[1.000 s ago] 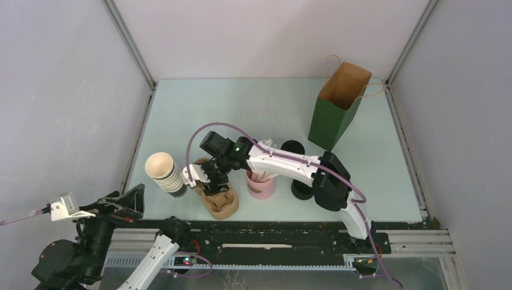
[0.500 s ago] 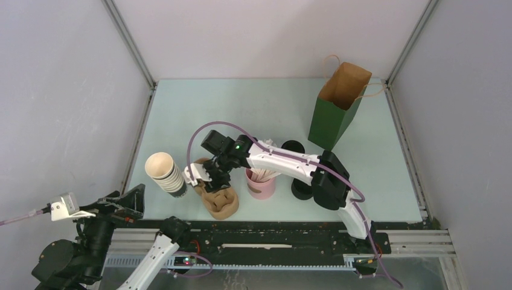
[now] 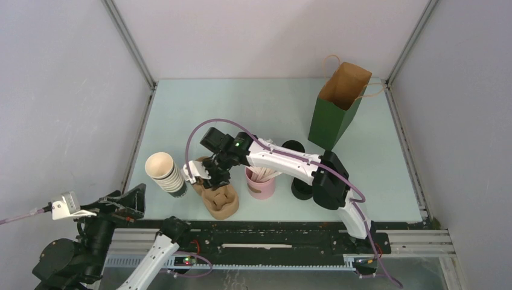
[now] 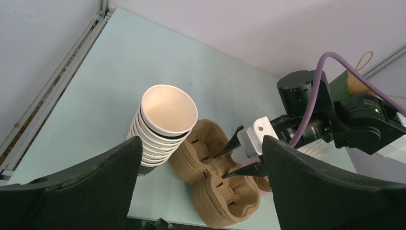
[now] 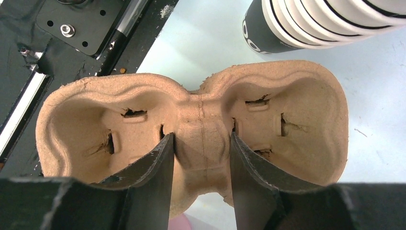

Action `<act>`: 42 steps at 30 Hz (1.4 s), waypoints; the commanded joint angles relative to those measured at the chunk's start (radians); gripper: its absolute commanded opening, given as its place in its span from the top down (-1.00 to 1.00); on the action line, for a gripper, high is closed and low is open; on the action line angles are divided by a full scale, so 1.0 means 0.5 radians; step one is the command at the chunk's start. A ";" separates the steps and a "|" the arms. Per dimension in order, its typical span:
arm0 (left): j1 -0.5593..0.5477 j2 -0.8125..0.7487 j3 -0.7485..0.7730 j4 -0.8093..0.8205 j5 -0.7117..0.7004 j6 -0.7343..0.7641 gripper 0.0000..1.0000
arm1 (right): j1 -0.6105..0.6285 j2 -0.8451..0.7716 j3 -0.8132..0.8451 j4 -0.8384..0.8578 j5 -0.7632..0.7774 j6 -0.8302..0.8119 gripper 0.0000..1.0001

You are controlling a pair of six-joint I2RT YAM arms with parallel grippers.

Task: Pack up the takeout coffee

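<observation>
Left fingers (image 4: 72, 191) spread wide in foreground, cup stack (image 4: 163, 127) stood on table (image 4: 143, 57), carrier (image 4: 215, 191) just beside it, right fingers (image 4: 232, 141) straddled carrier's middle ridge.

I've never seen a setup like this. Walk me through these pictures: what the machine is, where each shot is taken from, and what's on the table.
This is a pair of robot arms bolted at the near edge of a pale green table. The wide picture looks down from above and behind them. The other two come from small cameras on the wrists, so each shows its own claw.

On the table are a ribbed stack of cups, a stack of brown pulp cup carriers, a pink holder, a green paper bag standing open, and two black round items too small to tell apart.

The left claw sits at the near left corner, wide open and empty. The right claw straddles the top carrier's middle ridge; whether it pinches it yet I cannot tell.
</observation>
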 commanded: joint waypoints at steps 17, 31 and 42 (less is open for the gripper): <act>-0.006 0.065 -0.129 0.062 0.070 0.030 -0.99 | 0.095 -0.293 -0.365 0.232 0.421 0.573 0.33; -0.009 -0.060 -0.859 0.221 0.793 -0.563 -0.97 | -0.020 -0.519 -0.729 0.785 0.369 1.137 0.17; -0.007 -0.199 -1.363 0.451 1.276 -1.160 -0.47 | -0.033 -0.577 -0.921 0.924 0.293 1.213 0.20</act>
